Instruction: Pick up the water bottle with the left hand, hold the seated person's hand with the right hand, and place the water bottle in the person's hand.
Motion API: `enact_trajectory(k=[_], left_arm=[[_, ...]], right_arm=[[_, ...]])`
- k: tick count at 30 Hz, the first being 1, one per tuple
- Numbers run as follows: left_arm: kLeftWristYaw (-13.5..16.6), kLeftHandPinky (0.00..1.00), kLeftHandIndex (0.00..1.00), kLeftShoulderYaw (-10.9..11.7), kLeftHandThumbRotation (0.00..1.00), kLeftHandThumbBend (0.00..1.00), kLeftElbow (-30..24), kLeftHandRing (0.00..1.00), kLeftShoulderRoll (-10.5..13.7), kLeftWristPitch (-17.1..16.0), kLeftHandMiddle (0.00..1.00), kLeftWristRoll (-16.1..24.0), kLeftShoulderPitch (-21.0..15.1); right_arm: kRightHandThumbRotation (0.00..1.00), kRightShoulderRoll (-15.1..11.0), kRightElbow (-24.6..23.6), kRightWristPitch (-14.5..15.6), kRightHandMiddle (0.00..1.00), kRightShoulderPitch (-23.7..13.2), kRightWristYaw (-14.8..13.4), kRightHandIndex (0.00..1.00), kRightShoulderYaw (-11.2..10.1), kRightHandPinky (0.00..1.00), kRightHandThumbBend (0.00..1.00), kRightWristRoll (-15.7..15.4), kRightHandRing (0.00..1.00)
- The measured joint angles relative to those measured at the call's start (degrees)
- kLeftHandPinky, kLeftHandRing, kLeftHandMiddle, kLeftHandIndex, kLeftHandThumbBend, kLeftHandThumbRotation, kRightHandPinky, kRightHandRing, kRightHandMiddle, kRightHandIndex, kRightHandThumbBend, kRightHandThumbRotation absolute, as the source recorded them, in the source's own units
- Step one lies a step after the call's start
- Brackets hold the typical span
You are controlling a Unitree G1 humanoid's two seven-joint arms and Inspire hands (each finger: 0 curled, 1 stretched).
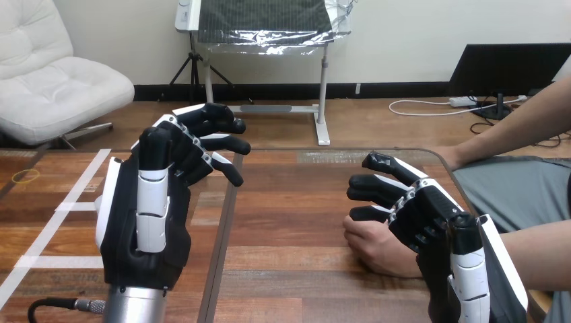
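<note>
Wooden counter (289,229), white tape lines (64,206) across its left part. Left hand (145,222): raised over the counter's left side, fingers loosely bent and apart, holding nothing. Person's hand (374,245): closed, resting on the counter at the right. Right hand (431,215): over the person's hand, fingers loosely bent, above it rather than round it; contact is hard to judge. Yellow ring (27,176): counter's far left edge.
</note>
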Motion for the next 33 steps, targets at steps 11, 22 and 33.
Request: enact_trajectory(k=[11, 22, 33], left_arm=[[0.04, 0.34, 0.62, 0.01, 0.89, 0.6, 0.0, 0.58, 0.02, 0.26, 0.63, 0.17, 0.0], [1.78, 0.6, 0.89, 0.36, 0.72, 0.91, -0.18, 0.83, 0.87, 0.62, 0.86, 6.73, 0.06], [3.0, 0.98, 0.99, 0.43, 0.53, 1.0, -0.2, 0.99, 1.32, 1.48, 0.99, 10.54, 0.16]], right_arm=[[1.0, -0.27, 0.0, 0.0, 0.76, 0.0, 0.0, 0.81, -0.08, 0.68, 0.63, -0.01, 0.76], [1.0, -0.81, 0.0, 0.07, 0.77, 0.0, 0.0, 0.81, -0.29, 0.68, 0.63, 0.01, 0.76], [1.0, -1.32, 0.0, 0.11, 0.77, -0.02, 0.0, 0.81, -0.61, 0.68, 0.62, 0.08, 0.76]])
